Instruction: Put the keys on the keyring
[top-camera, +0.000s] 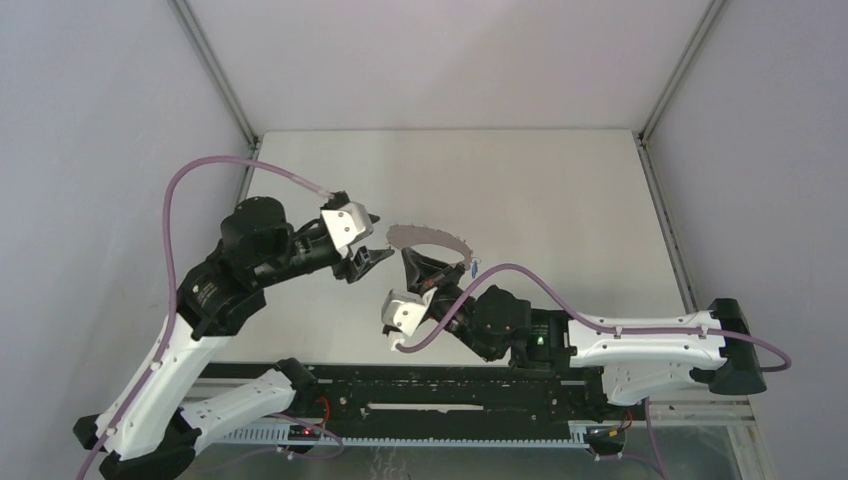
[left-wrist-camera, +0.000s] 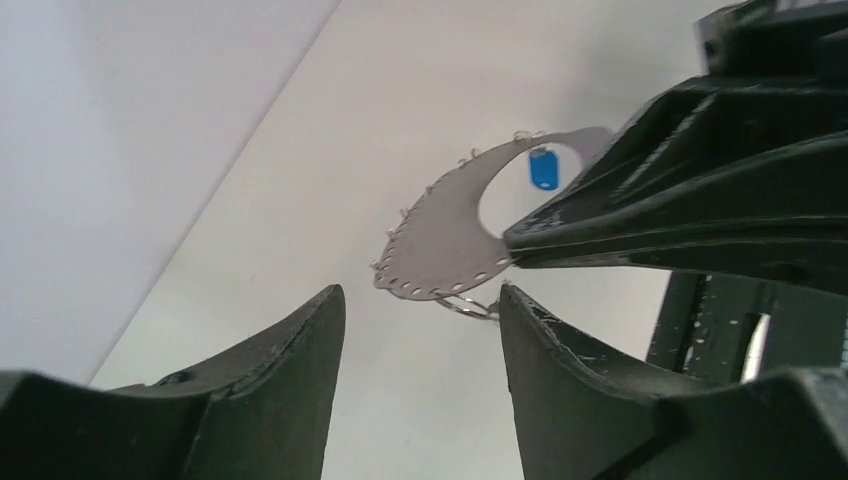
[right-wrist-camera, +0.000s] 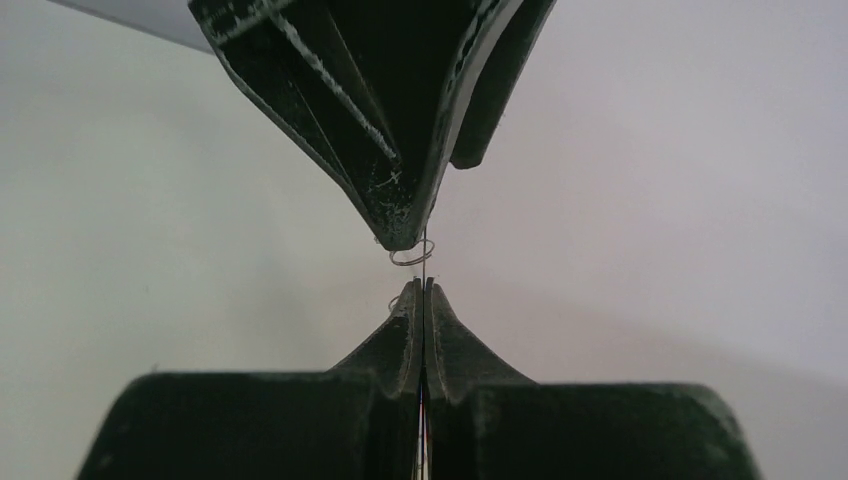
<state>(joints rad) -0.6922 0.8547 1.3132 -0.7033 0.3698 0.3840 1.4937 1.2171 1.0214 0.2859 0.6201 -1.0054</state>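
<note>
At the middle of the overhead frame the right gripper (top-camera: 422, 263) pinches the keyring (top-camera: 430, 237) tight and lifts it off the table (top-camera: 560, 180), presumably to steady it (a blue key (left-wrist-camera: 540, 168) seems to hang from its right end), while the left gripper (top-camera: 378, 236) hovers just left, jaws apart and empty.

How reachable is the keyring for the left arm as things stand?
Probably yes: the left end effector stands open beside the keyring, nothing between them; the right end effector, shut on it, covers only the far part.
</note>
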